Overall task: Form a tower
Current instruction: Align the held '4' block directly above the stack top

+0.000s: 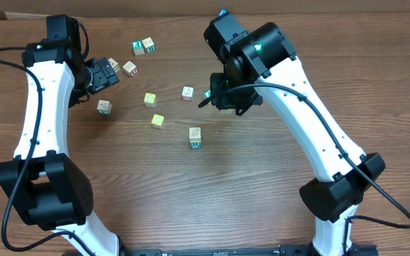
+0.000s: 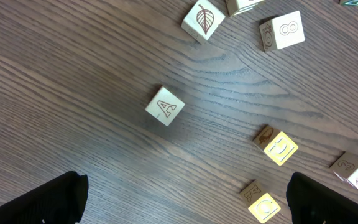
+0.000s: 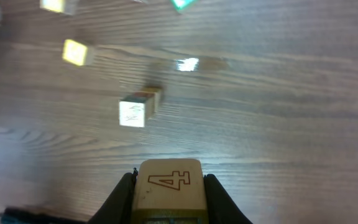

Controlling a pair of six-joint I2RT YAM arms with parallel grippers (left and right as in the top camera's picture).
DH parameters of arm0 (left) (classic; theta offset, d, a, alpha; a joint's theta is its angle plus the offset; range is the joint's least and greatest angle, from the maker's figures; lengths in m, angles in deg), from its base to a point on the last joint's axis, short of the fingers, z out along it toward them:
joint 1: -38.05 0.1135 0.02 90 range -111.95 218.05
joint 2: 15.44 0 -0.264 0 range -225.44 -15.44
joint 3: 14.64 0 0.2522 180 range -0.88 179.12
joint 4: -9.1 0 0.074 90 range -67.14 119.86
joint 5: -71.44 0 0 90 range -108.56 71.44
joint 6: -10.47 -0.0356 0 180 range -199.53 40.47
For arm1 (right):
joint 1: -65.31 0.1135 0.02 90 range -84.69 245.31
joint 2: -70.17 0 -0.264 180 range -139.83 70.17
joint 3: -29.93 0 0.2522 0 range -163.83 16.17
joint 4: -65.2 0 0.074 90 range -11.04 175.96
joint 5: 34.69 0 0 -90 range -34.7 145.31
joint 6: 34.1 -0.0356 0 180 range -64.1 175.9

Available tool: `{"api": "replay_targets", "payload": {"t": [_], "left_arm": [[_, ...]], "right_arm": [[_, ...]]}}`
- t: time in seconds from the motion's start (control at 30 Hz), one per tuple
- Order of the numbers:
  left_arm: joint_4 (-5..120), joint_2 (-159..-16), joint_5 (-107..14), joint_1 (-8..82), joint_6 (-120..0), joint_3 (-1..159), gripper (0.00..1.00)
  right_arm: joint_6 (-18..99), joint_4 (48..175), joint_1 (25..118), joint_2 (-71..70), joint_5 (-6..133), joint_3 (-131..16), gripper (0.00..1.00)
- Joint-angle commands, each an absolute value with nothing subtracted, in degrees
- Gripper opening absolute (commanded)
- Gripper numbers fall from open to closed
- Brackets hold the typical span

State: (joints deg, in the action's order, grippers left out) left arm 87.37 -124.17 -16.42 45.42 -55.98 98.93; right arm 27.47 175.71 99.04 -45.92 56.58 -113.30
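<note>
The dark wood-grain table [image 1: 262, 199] carried everything. Over its middle, the right gripper [image 3: 169, 180] was pinching a pale wooden cube printed with a 4 [image 3: 169, 191] by two opposite side faces, leaving the top face bare. The left gripper [image 2: 191, 202], far off to the left, stood spread wide and empty above a white wooden cube lettered A [image 2: 165, 106].

The tower [image 1: 195, 137] was a narrow stack of small wooden cubes, with a white pictured face on top and teal at its foot. It stood near the right gripper, on the robot's side of it and not touching it. It probably handled as light, stiff and smooth-sided, with nothing binding the cubes, so a sideways nudge would likely topple it. It was better left ungripped, with any added cube lowered straight down onto the top face.

A loose white pictured cube [image 1: 187, 93] sat just beside the right gripper, and two printed yellow-faced cubes [image 1: 150, 99] [image 1: 158, 120] lay further left. None appeared to block the way to the stack.
</note>
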Motion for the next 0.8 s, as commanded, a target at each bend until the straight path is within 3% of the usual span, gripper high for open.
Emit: {"api": "replay_targets", "payload": {"t": [0.0,0.77], "left_arm": [[87.3,-122.9,-16.7,45.4,-56.9,100.0,1.0],[87.3,-122.9,-16.7,45.4,-56.9,100.0,0.99]], "right_arm": [[22.4,173.6,99.5,-45.0,54.0,-111.1,0.14],[17.3,153.1,108.2,-45.1,53.9,-94.4,0.15]]}}
